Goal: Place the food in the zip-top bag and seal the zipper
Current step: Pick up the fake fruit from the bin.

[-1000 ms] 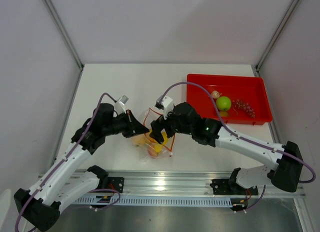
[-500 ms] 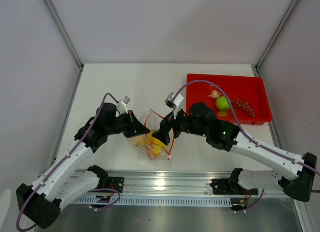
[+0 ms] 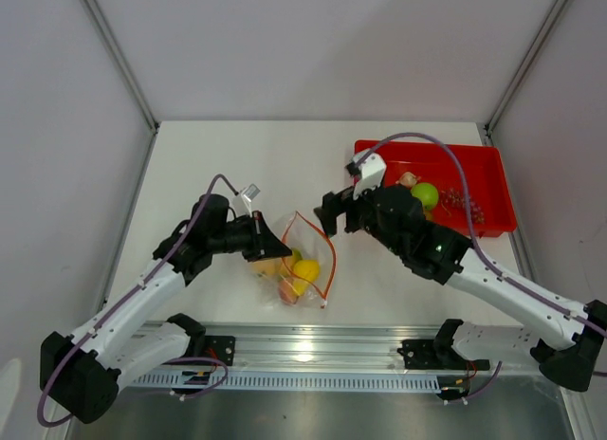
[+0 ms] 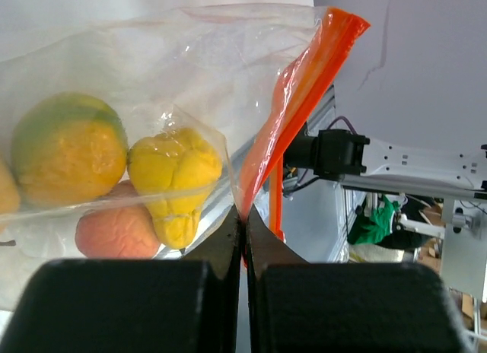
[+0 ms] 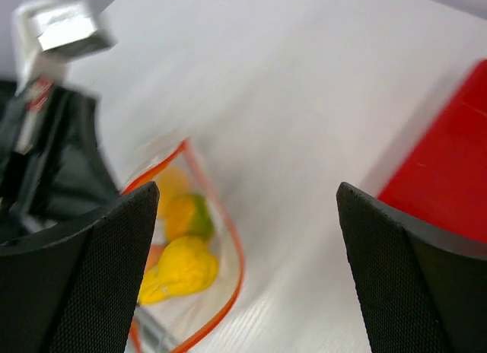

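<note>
Right hand has pulled back from the zip-top bag toward the red tray. It is wide open and holds nothing. Left hand is pinched tight on the bag's edge, right by the zipper. Yellow pear and mango sit inside the bag, just past its fingers.

Clear bag w/ orange-red zipper; yellow pear; red tray; green apple.
</note>
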Controlling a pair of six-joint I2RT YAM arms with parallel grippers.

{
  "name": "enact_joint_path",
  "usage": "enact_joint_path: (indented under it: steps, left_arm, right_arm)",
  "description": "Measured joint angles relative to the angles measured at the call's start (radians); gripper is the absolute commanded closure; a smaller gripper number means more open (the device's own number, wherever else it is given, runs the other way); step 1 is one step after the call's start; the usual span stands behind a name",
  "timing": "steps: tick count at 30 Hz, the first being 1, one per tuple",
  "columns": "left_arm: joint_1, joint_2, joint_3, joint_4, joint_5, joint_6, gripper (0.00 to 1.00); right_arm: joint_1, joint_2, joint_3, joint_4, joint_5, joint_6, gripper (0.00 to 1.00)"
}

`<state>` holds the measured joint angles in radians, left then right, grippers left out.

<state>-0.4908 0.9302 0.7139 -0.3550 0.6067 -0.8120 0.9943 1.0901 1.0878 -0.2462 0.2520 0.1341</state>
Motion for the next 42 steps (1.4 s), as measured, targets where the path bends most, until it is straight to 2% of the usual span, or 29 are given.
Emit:
enact_joint_path:
  steps: [3, 5, 9, 14, 18, 24, 32, 42]
  left_arm:
    - [0.0, 0.015, -0.011, 0.034, 0.035, 0.006, 0.99]
    - [0.0, 0.027, -0.015, 0.049, 0.058, 0.012, 0.99]
    - [0.0, 0.039, -0.026, 0.087, 0.102, 0.02, 0.99]
    - [-0.001, 0.04, -0.042, 0.108, 0.145, 0.028, 1.0]
    - [-0.001, 0.042, -0.043, 0.116, 0.171, 0.035, 0.99]
    - [-0.001, 0.048, -0.043, 0.133, 0.2, 0.037, 0.99]
    - [-0.001, 0.076, -0.043, 0.144, 0.227, 0.055, 1.0]
    - [-0.001, 0.137, -0.043, 0.169, 0.245, 0.061, 1.0]
  right_arm:
    - [-0.126, 0.013, 0.045, -0.034, 0.068, 0.054, 0.01]
    - [-0.265, 0.024, 0.066, -0.054, 0.072, 0.118, 0.01]
    - [-0.552, 0.034, 0.068, -0.092, -0.004, 0.235, 0.01]
    - [-0.77, 0.037, 0.066, -0.092, -0.107, 0.329, 0.0]
    - [-0.868, 0.1, 0.083, -0.107, -0.109, 0.38, 0.01]
    - [-0.991, 0.328, 0.157, -0.186, -0.114, 0.457, 0.01]
    - [-1.189, 0.565, 0.174, -0.275, -0.103, 0.595, 0.01]
    - [-1.223, 0.739, 0.284, -0.353, -0.03, 0.626, 0.01]
